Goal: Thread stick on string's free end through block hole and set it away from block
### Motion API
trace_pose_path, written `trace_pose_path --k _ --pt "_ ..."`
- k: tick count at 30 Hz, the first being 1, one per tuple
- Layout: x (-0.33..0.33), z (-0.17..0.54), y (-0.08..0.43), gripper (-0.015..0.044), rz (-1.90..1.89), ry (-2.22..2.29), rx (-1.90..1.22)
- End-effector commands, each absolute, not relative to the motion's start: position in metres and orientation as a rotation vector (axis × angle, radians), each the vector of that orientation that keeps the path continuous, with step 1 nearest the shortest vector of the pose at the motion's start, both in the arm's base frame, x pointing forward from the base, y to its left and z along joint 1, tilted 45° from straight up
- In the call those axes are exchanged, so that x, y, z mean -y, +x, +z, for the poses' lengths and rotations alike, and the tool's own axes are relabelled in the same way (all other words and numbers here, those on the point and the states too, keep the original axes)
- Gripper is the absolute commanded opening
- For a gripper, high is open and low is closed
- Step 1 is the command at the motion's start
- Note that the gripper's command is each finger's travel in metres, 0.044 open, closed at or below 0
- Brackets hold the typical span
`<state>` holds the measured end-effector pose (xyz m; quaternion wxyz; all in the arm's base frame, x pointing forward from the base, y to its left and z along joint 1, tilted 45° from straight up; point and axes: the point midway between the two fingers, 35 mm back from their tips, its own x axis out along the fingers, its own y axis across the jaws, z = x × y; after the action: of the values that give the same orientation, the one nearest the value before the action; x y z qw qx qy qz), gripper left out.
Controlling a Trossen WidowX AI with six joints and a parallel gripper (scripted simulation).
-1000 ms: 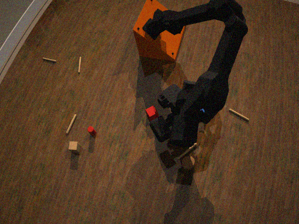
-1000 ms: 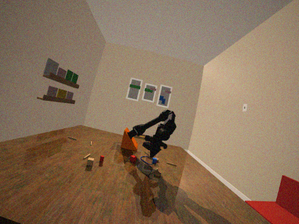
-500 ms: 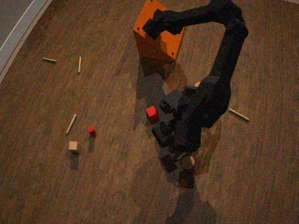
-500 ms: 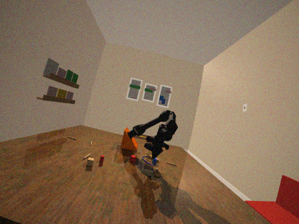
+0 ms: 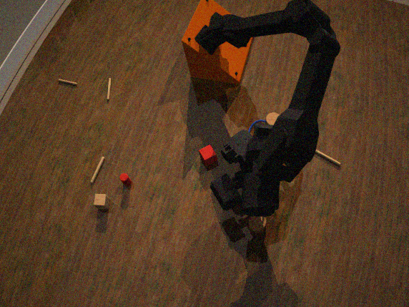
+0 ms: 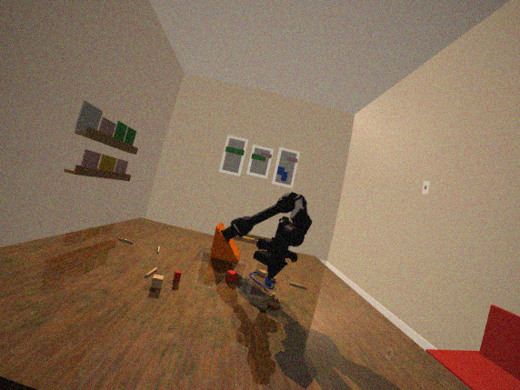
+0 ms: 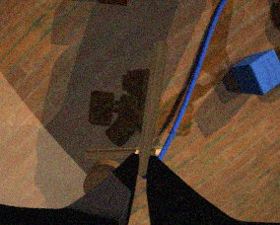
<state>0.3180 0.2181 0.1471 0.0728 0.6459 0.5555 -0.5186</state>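
My gripper (image 7: pixel 142 161) (image 6: pixel 270 277) is low over the table. It is shut on the thin wooden stick (image 7: pixel 139 207), of which a tan strip with a small blue spot shows between the fingers in the wrist view. The blue string (image 7: pixel 186 99) (image 6: pixel 252 279) (image 5: pixel 254 124) runs from beside the fingertips and curves to the round wooden button (image 5: pixel 272 119) (image 6: pixel 262 272). A small tan block (image 5: pixel 100 200) (image 6: pixel 157 282) stands at the left; no hole shows in it. I cannot make out a block with a hole in any view.
A blue cube (image 7: pixel 266 73) is near the string. A red block (image 5: pixel 208 153) (image 6: pixel 231 276) stands beside the arm, and a red cylinder (image 5: pixel 125 179) farther left. Loose sticks (image 5: pixel 97 169) (image 5: pixel 109 89) (image 5: pixel 327 157) lie about. A wooden disc (image 7: pixel 99 182) lies beneath the left finger. The orange wedge (image 5: pixel 243 56) supports the arm.
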Motion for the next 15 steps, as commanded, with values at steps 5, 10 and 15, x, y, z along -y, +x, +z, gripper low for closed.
trace_pose_path --k 5,10,15 --pt "-0.224 0.153 0.326 0.0000 -1.542 1.966 -1.679" --pt "-0.228 0.156 0.330 0.0000 -1.535 1.978 -1.685" --pt "-0.232 0.159 0.334 0.0000 -1.528 1.989 -1.691"
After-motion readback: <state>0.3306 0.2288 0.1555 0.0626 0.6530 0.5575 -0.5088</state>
